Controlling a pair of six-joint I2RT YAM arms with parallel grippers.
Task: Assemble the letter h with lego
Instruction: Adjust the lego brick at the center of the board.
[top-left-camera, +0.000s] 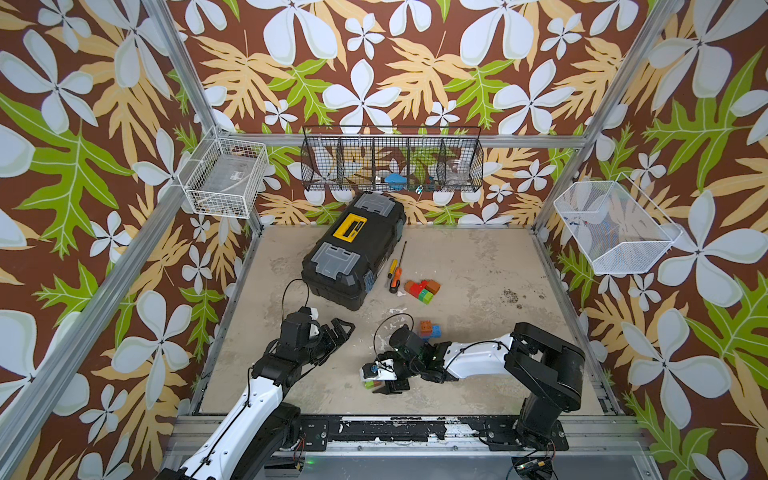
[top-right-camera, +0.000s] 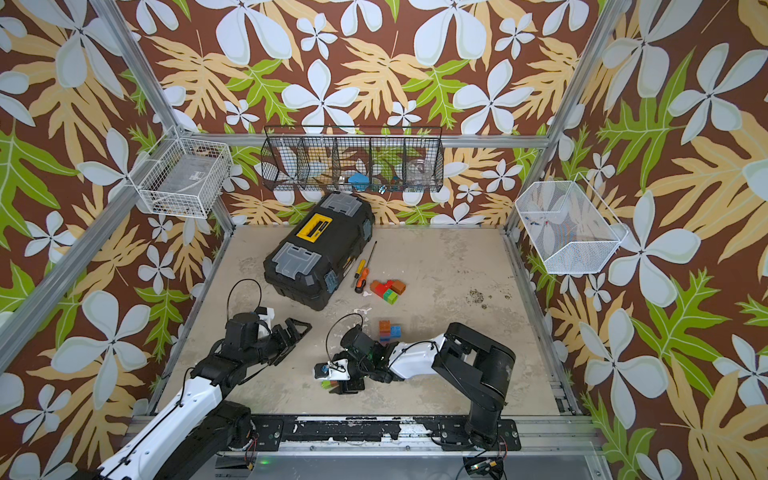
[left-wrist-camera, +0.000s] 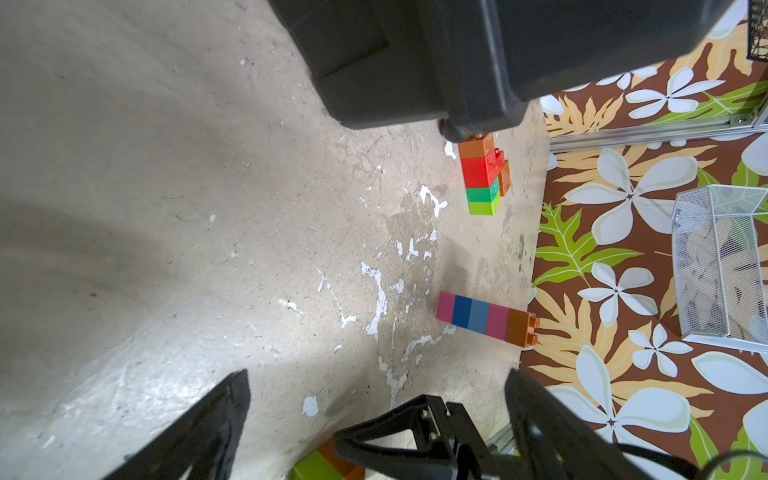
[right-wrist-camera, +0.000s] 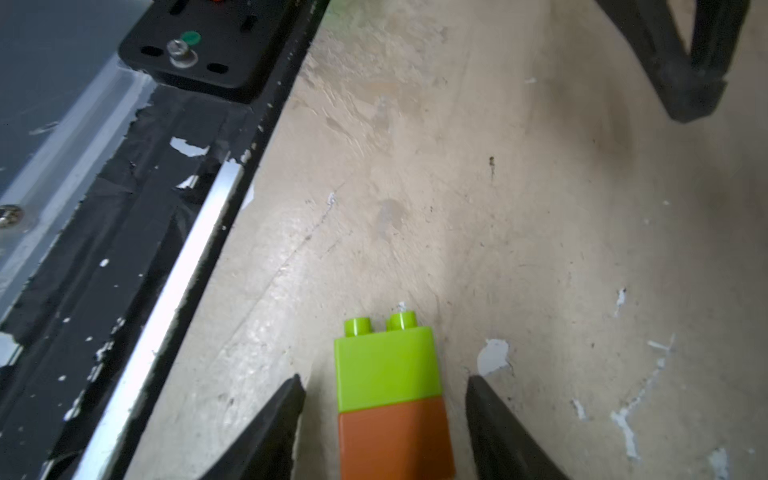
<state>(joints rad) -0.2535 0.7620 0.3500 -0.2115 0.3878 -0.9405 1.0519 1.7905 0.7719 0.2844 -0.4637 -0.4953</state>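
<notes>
Lying low near the front edge of the bench (top-left-camera: 478, 270), the right claw (right-wrist-camera: 384, 376) has its fingers apart on either side of a lime-and-orange stack (right-wrist-camera: 388, 390) (bare bench shows in the gap on each side, so neither finger touches it). The stack lies on its side, with the lime brick outermost and its two studs pointing away from the claw. In both top views only a sliver of it peeks out from under the claw.

The left claw (top-left-camera: 340, 330) hovers above the left part of the bench, spread wide with nothing between its fingers.

Just behind the right arm, a pink, blue and orange column (left-wrist-camera: 486, 318) stands upright on the bench, partly hidden by the arm in both top views. Farther back, a red, orange and green cluster (top-left-camera: 422, 289) of lego sits just beside two screwdrivers (top-left-camera: 395, 276), which lie next to a black toolbox (top-left-camera: 353, 245).
</notes>
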